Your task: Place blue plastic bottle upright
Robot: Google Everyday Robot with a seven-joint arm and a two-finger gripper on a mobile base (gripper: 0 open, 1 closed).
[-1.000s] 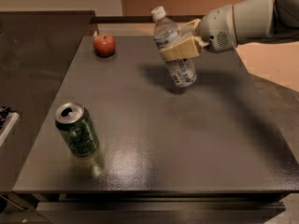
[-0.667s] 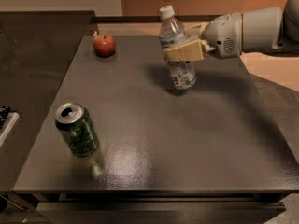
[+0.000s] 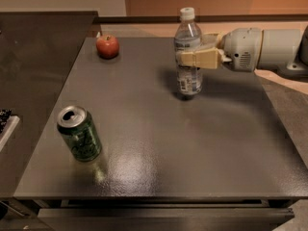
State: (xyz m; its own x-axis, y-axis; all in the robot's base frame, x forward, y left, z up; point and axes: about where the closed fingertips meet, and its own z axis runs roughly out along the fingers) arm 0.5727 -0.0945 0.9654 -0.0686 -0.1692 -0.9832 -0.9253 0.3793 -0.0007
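Note:
The blue plastic bottle (image 3: pixel 188 52), clear with a white cap and a printed label, stands upright on the dark table (image 3: pixel 159 129) at the back middle, its base at or just above the surface. My gripper (image 3: pixel 191 57) reaches in from the right and its tan fingers (image 3: pixel 202 59) are shut around the bottle's middle. The arm's white wrist (image 3: pixel 250 49) lies level to the right of the bottle.
A green soda can (image 3: pixel 79 134) stands upright at the front left. A red apple (image 3: pixel 108 46) sits at the back left corner. A darker counter (image 3: pixel 33 71) adjoins the table on the left. The table's front edge is near the bottom.
The bottle has turned from tilted to upright in my gripper. The arm has swung to lie level and moved slightly right.

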